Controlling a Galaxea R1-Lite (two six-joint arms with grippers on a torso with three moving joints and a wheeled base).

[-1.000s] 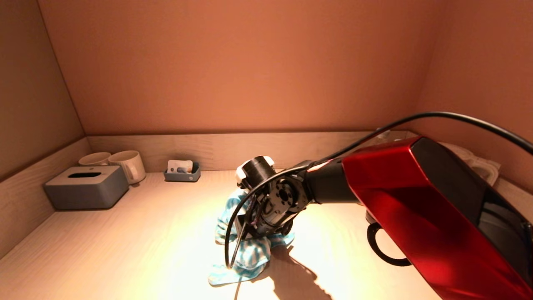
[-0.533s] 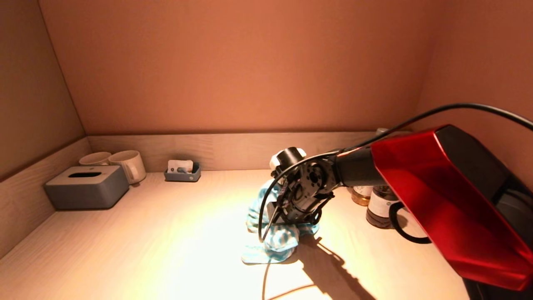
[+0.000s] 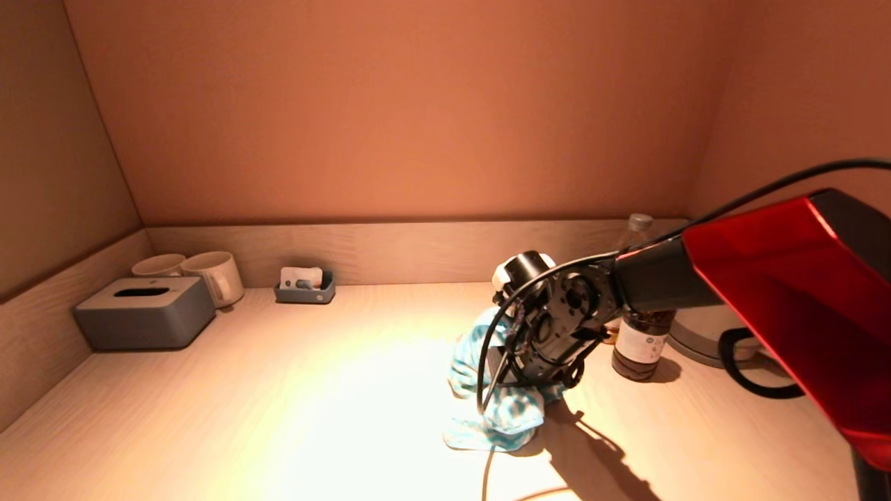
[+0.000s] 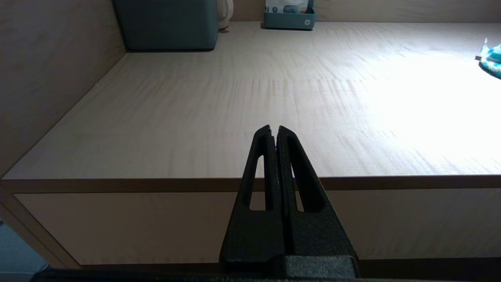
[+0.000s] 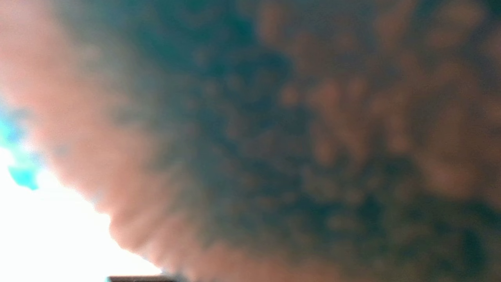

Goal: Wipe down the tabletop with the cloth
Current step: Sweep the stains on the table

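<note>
The striped blue-and-white cloth sits bunched on the bench, right of centre, and the right gripper is pressed straight down into it, though whether its fingers are clenched on the fabric cannot be told. Just beside the wrist, a dark bottle with a white label stands on the right. Far left, against the wall: a grey tissue box, two white mugs, a small grey tray. The left gripper hangs off the bench's front edge, fingers pressed together on nothing.
</note>
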